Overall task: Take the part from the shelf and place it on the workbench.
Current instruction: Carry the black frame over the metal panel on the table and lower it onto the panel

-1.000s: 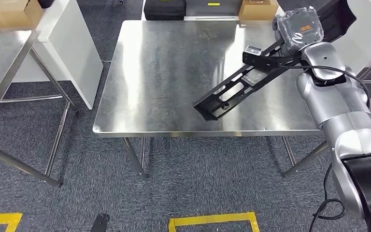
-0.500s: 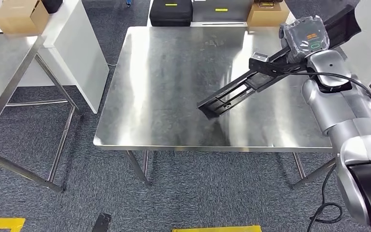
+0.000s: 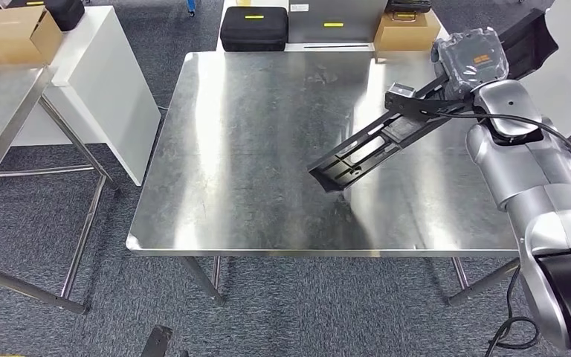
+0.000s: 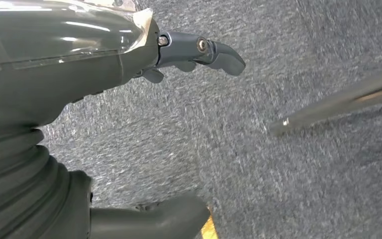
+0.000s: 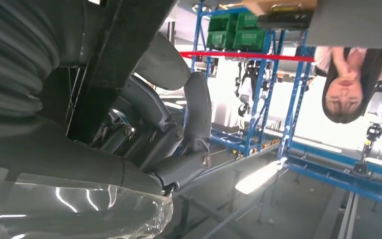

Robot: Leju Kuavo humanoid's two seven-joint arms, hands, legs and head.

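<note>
Part, a long black slotted bracket, hangs above the right half of the workbench. Its long axis runs diagonally: the low end points near-left toward the bench middle, the high end rises far-right past the right hand. The low end looks just above the steel or barely touching it; the head view does not settle which. The right hand grips the part near its upper end, fingers wrapped round the black bar, as the right wrist view shows close up; there the hand is clamped over the bar.

That wrist view also shows blue racks with green bins and a person beyond.

The left hand hangs over grey carpet beside a metal leg, fingers apart and holding nothing.

On the bench, bare steel lies left of and nearer than the part, out to the left and near edges. Beyond the far edge sit a black case and a cardboard box. A white cabinet stands left of the bench, carrying another box.
</note>
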